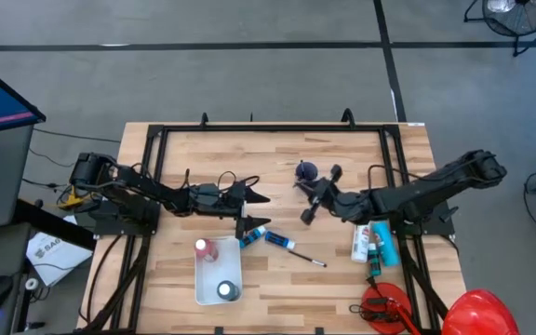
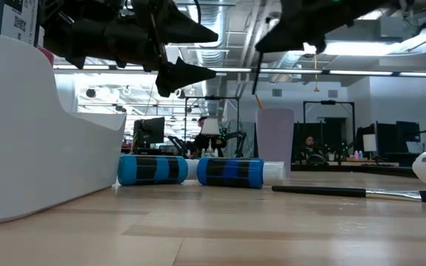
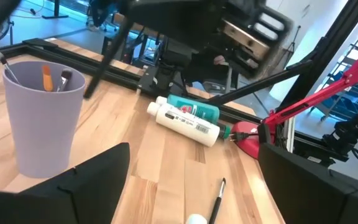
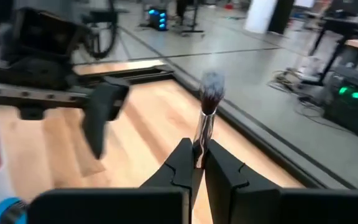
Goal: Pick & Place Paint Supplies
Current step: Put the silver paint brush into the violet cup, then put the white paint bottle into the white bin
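White tray (image 2: 35, 155) is seen nearest in low view; just beyond it two blue bottles (image 2: 191, 171) lie end to end on table (image 1: 333, 270), a loose brush (image 2: 353, 192) beside them. L gripper (image 1: 252, 209) is spread wide above bottles, nothing held. R gripper (image 4: 194, 163) is pinched on a brush (image 4: 207, 102), near purple cup (image 3: 42, 118)
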You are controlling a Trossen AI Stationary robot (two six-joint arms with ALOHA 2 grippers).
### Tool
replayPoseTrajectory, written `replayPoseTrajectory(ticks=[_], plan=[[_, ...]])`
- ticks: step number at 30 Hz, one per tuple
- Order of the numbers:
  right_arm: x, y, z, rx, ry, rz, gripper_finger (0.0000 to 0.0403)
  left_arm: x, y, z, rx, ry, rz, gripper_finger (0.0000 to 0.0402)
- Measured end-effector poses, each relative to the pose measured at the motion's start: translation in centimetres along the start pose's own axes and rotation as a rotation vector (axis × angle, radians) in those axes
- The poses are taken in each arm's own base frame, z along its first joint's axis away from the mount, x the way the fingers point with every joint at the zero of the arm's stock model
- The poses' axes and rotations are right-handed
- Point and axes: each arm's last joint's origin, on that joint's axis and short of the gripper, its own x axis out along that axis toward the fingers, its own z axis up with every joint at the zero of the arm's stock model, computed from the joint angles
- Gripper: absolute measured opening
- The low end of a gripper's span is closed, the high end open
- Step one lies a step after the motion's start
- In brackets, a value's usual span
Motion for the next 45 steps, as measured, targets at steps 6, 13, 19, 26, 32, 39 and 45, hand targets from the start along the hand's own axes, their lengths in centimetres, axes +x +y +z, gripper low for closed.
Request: replayPoseTrajectory(ticks=[6,13,19,26,32,39,45], plan=[[-2.1,-3.1,-1.3,0.067,-0.030,-0.091,0.0011,0.0,0.0,0.0,0.002,0.002,-0.003,0.0350],[-1.6,-4.6,-3.3,0.052,-0.016,-0.114,0.0011,0.0,0.5,0.2,0.004,-0.005,0.014,0.0350],[0.1,-4.6,-4.8,0.027,0.051,-0.136,0.0011,0.0,0.6,0.2,0.001,-0.009,0.021,0.0350],[2.1,-5.4,-6.2,0.032,0.122,-0.171,0.0011,0.0,0.6,0.2,0.001,-0.009,0.020,0.0351],[2.8,-5.9,-6.6,0.057,0.140,-0.190,0.0069,0.0,0.5,0.2,0.002,-0.002,0.016,0.0351],[2.5,-5.8,-6.2,0.062,0.125,-0.179,0.0137,0.0,0.5,0.1,0.002,0.001,0.017,0.0351],[2.5,-5.8,-6.2,0.061,0.123,-0.178,0.0167,0.0,0.5,0.1,0.002,0.004,0.018,0.0351]])
